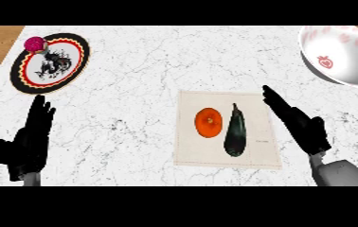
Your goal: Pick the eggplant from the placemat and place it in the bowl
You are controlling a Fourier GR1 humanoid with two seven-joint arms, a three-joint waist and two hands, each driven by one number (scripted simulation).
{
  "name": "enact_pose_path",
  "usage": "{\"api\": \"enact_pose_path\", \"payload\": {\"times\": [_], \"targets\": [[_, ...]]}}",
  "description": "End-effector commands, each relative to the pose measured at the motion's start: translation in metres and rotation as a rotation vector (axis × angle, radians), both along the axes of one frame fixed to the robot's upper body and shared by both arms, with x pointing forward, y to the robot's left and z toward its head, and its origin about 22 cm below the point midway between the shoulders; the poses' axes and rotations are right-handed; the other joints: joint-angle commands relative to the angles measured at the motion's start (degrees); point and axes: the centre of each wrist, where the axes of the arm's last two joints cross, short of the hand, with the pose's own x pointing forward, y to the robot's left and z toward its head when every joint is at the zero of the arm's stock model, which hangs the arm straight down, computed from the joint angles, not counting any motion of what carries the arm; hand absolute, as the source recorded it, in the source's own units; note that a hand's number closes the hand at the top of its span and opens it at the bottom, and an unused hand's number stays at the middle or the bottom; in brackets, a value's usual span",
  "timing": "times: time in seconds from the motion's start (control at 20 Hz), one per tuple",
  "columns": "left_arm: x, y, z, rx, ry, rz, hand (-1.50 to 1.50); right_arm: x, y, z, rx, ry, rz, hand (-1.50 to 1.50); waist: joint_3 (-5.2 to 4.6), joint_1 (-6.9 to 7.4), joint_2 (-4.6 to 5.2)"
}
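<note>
A white marble table (140, 79) holds a few things. Far at the left sits a round plate (50, 64) with a black rim and a dark picture in the middle. A pink ball-like thing (34, 44) rests on its top edge. At the top right corner is a white bowl (332, 56) with a small red strawberry mark on its side. No words can be read anywhere.

In the middle lies a pale placemat (227, 129). On it is a round orange fruit (208, 122), and just beside that, to the right, the long dark eggplant (235, 131). They do not touch.

The right hand (297, 124) is over the placemat's right edge, near the eggplant but not touching it. Its fingers are straight and hold nothing. Nothing sits between this hand and the eggplant.

The left hand (33, 136) rests at the left edge, fingers up and straight, holding nothing.
</note>
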Motion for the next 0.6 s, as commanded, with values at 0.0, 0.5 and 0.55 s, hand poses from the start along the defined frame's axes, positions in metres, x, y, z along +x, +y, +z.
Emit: {"api": "enact_pose_path", "payload": {"times": [0.0,0.5,0.55], "targets": [[0.006,-0.019,-0.001,0.005,-0.016,-0.084,0.0,0.003,0.014,0.003,0.008,0.057,-0.095,1.5,0.61,1.8,-0.25],[0.036,-0.072,0.026,0.019,-0.071,-0.298,0.0,-0.004,0.071,0.0,-0.033,-0.05,-0.757,-1.5,0.53,-2.41,-1.19],[0.04,-0.076,0.029,0.013,-0.089,-0.312,0.0,-0.005,0.089,0.01,0.031,-0.111,-0.784,-1.5,0.5,-2.0,-1.13]]}}
